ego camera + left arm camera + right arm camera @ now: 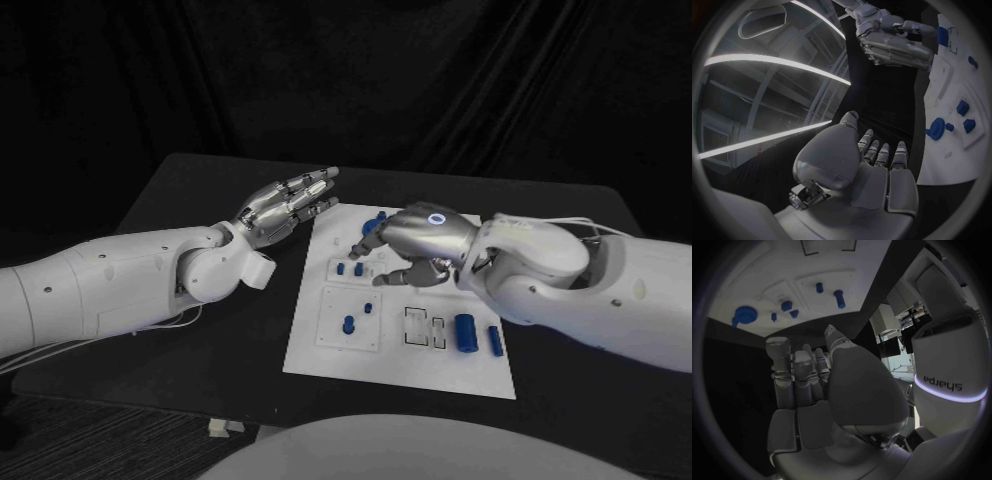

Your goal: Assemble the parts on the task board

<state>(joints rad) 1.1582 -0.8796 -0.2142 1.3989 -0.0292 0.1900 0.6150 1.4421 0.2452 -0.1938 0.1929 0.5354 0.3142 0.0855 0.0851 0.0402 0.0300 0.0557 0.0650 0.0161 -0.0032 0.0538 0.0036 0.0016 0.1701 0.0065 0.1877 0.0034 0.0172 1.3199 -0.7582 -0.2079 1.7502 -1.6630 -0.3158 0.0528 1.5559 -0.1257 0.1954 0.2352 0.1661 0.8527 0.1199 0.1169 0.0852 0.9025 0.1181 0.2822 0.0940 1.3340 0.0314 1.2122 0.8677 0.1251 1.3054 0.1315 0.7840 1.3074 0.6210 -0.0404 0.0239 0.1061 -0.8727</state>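
Fingers: your left hand lies flat, fingers straight and side by side, empty; whether your right hand holds anything, I cannot tell.
Blue parts lie on the task board; move the right hand quickly over the board, left kept clear beside it.

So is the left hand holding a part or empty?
Empty. The left hand hangs beside the task board with fingers straight, nothing between them.

Dim, dark-backed scene; the white task board stands out brightest, and wrist views bend strongly at their rims.
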